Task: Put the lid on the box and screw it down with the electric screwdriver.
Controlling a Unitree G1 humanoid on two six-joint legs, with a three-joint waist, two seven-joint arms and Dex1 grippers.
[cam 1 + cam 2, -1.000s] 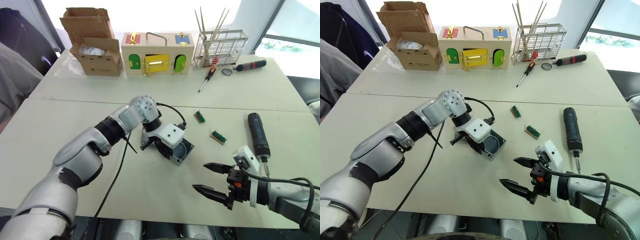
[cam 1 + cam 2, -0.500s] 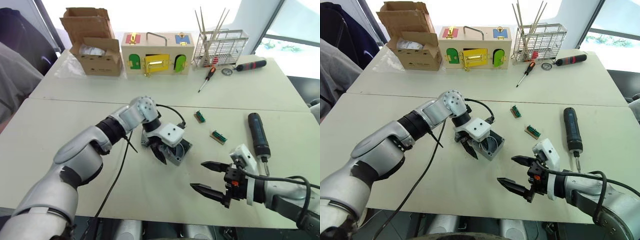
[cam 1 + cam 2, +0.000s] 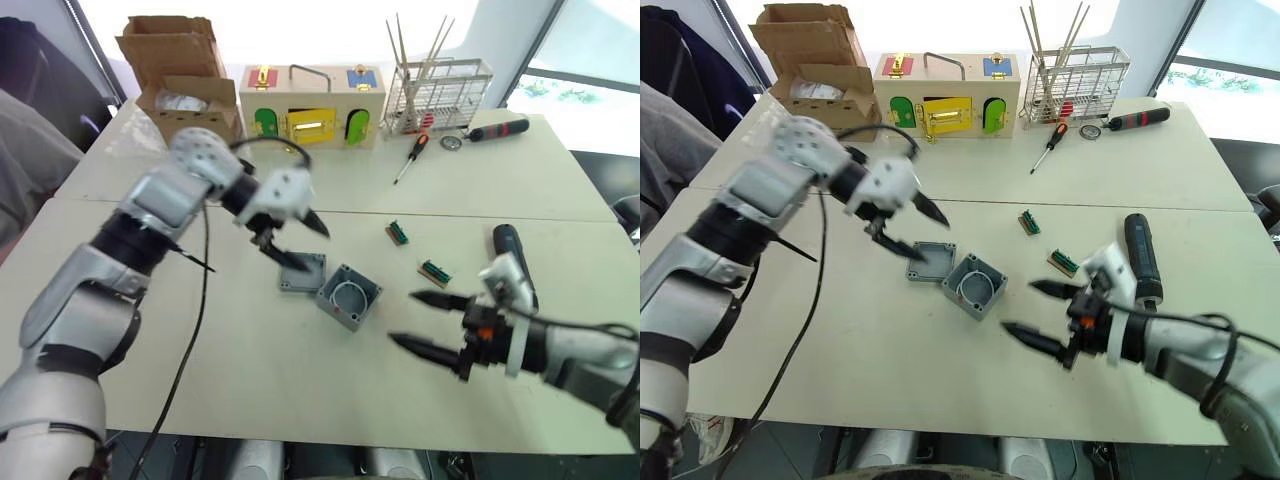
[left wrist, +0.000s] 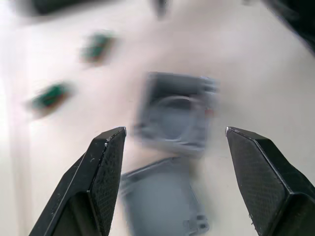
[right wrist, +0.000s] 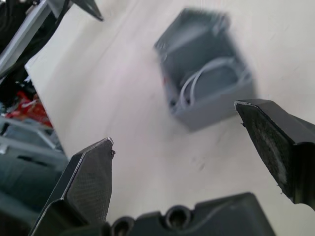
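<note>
Box [image 3: 349, 296] sits open-topped near table [image 3: 250, 390] centre, lid [image 3: 302, 272] flat on the table touching its far-left side, not fitted. Left gripper [image 3: 290, 243] hangs above the lid, fingers spread, empty. Right gripper [image 3: 425, 320] near the table's front-right, close to the box, fingers apart, nothing held. Electric screwdriver [image 3: 514, 263] lies toward the table's right edge, beyond the right gripper.

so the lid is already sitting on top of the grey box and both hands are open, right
Not quite. Both hands are open, but the lid is not on the box: it lies flat on the table beside it, and the box is still open on top. The right eye view shows this, with the left hand above the lid and the right hand empty.
</note>
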